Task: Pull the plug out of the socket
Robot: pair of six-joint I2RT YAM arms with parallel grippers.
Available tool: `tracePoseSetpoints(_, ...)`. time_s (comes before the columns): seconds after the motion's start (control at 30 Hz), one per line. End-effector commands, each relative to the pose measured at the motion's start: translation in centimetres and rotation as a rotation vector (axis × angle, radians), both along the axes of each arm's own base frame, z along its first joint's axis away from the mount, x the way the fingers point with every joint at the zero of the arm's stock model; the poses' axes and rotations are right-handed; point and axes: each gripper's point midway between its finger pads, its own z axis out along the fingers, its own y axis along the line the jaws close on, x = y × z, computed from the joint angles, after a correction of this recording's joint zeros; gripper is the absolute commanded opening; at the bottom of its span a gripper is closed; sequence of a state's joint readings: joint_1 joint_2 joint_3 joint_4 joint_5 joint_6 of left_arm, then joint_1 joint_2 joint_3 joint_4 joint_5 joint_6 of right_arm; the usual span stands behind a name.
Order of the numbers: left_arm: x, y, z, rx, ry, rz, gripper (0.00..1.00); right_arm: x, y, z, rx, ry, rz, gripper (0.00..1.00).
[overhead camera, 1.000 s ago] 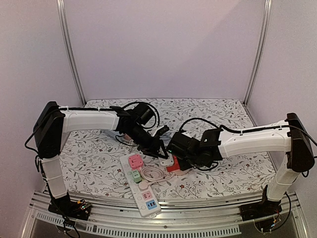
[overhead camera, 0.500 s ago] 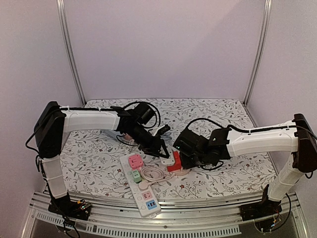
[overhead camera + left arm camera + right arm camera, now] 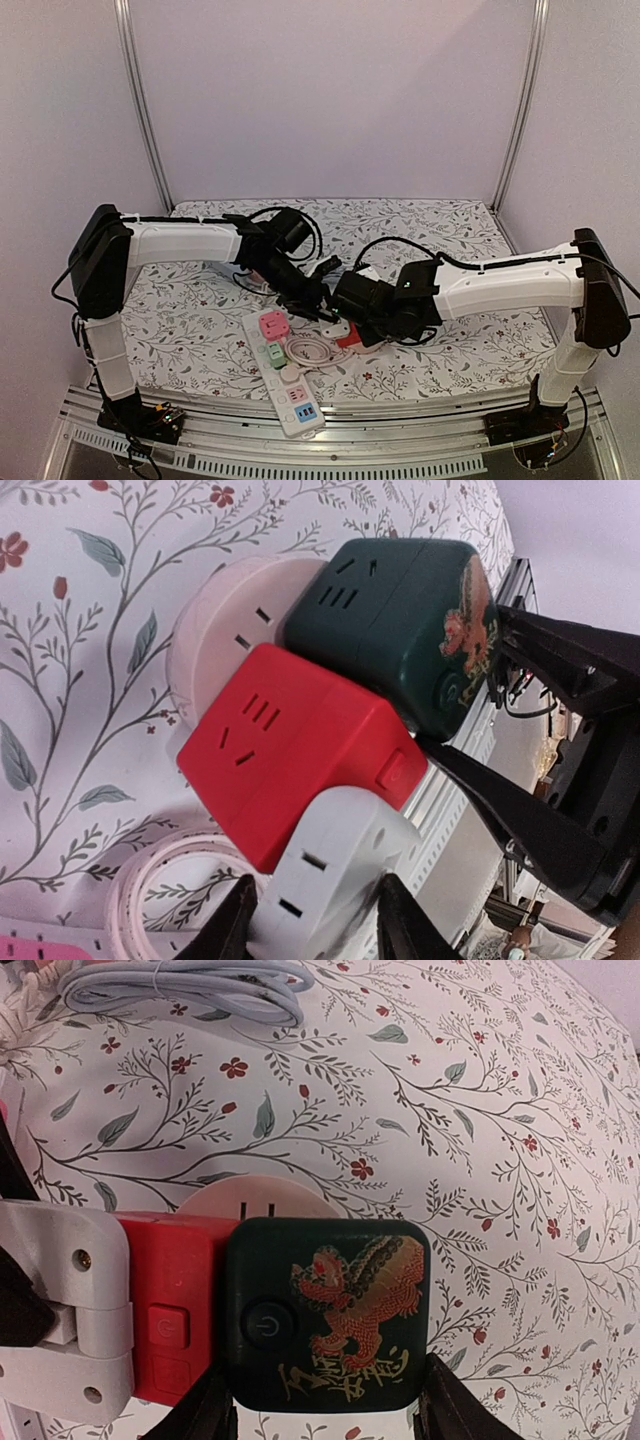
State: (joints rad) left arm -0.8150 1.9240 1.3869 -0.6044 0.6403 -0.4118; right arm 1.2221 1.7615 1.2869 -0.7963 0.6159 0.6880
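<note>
Plain pale lilac back wall [image 3: 330, 100] and matching side walls [image 3: 50, 120] are closing in the cell. Two metal posts [image 3: 140, 100] are standing at the back corners, leaning slightly outward. A white tablecloth [image 3: 200, 320] printed with grey-green leafy sprigs and small red flowers is covering the table. A slotted aluminium rail [image 3: 400, 440] is running along the near edge. Soft, even light is falling, throwing only faint shadows.

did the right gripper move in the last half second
Yes. In the top view the right gripper has slid left, toward the white power strip, which has not shifted. It grips the dark green adapter.
</note>
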Motion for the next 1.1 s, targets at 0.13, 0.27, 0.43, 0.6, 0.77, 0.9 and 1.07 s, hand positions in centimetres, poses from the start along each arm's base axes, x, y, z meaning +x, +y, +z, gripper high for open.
tracePoseSetpoints(0.13, 1.2, 1.3, -4.2, 0.136, -0.055, 0.033, 0.38, -0.1, 3.6, 3.0, 0.241, -0.008, 0.03, 0.28)
tracePoseSetpoints(0.27, 1.3, 1.3, -4.2, 0.138, -0.056, 0.033, 0.38, 0.3, 3.3, 3.5, 0.401, 0.041, 0.009, 0.28)
tracePoseSetpoints(0.43, 1.2, 1.3, -4.3, 0.138, -0.053, 0.032, 0.38, 0.5, 3.0, 4.6, 0.46, 0.043, 0.006, 0.28)
tracePoseSetpoints(0.6, 1.3, 1.3, -4.3, 0.137, -0.054, 0.033, 0.38, 0.4, 3.0, 4.7, 0.365, 0.005, 0.021, 0.27)
tracePoseSetpoints(0.77, 1.3, 1.3, -4.3, 0.139, -0.053, 0.032, 0.38, 0.2, 3.3, 4.2, 0.29, -0.014, 0.031, 0.26)
tracePoseSetpoints(0.9, 1.3, 1.3, -4.3, 0.139, -0.053, 0.032, 0.38, 0.3, 2.9, 4.2, 0.277, -0.028, 0.018, 0.26)
tracePoseSetpoints(1.07, 1.3, 1.2, -4.1, 0.132, -0.058, 0.03, 0.38, 0.8, 0.8, 5.3, 0.236, -0.081, -0.01, 0.27)
